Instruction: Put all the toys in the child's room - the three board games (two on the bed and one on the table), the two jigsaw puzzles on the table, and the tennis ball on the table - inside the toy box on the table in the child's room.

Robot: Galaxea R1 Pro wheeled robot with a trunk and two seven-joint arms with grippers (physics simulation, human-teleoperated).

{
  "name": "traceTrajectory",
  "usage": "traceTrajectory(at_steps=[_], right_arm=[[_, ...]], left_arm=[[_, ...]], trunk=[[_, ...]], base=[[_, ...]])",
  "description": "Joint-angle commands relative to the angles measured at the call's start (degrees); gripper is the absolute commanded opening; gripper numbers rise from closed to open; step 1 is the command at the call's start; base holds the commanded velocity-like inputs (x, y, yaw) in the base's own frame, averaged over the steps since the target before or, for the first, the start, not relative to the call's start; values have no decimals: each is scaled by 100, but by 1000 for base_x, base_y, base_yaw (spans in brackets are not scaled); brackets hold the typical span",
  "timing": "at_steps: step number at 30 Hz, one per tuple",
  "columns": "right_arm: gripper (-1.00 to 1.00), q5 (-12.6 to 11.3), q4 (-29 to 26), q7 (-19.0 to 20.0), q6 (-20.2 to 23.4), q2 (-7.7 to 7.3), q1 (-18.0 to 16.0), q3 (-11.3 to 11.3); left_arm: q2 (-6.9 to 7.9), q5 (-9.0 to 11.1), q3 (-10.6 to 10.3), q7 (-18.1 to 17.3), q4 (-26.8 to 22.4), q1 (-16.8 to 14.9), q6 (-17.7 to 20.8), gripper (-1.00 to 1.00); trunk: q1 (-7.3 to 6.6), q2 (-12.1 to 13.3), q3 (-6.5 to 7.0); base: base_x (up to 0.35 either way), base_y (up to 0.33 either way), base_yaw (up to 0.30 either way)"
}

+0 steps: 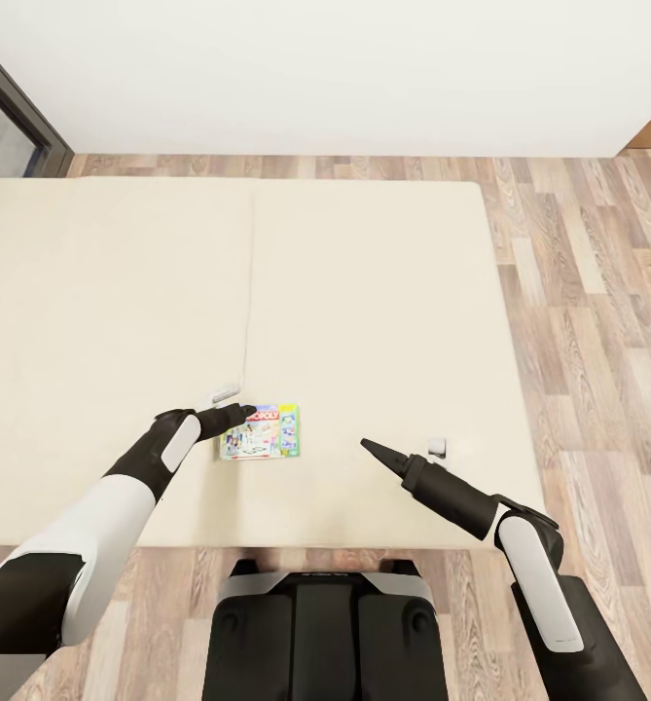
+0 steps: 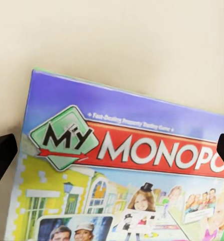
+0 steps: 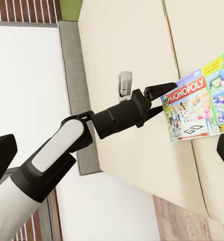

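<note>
Head view: robot stands at the foot edge of the bed (image 1: 364,292), both arms reached out over the beige mattress. One board game (image 1: 260,431), green-edged with a white, busy cover, lies flat on the mattress near the robot's side of the bed. Left gripper (image 1: 239,414) sits at the box's far-left corner, fingertips over or touching it; contact cannot be settled from here, nor the finger spread. Right gripper (image 1: 374,448) is well apart from the box, off to its right, fingers reading as a single closed-looking point, holding nothing. Left arm is clearly the nearer one. The box's long axis runs across the robot, left to right. Left wrist view: the cover (image 2: 127,170) reads "My Monopoly", very close under the camera; the two dark fingertips (image 2: 1,155) appear at opposite edges of the picture, so the fingers are spread wide and the box lies between and beyond them, nothing yet clamped. Right wrist view: gives the side look the others lack — left gripper (image 3: 159,98) with fingers forked open, tips at the corner of the box (image 3: 200,103), box flat on the mattress. Judgement: the coming move is to close across the box edge; whether the spread spans its short side cannot be told.
</note>
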Motion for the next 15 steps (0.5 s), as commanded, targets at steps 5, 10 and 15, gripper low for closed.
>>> traceTrajectory(at_steps=[5,10,15], right_arm=[[100,-8,0,10,29,-1,-2,-3],[100,-8,0,10,29,-1,-2,-3],[100,-8,0,10,29,-1,-3,-3]], left_arm=[[5,21,-26,-1,-7,-1,17,100],[5,23,-28,-1,-7,-1,16,100],[5,23,-24,-1,-7,-1,18,100]], trunk=[[3,-9,-6],[3,-9,-6],[3,-9,-6]], base=[[0,-237,0],[0,-107,0],[0,-33,0]])
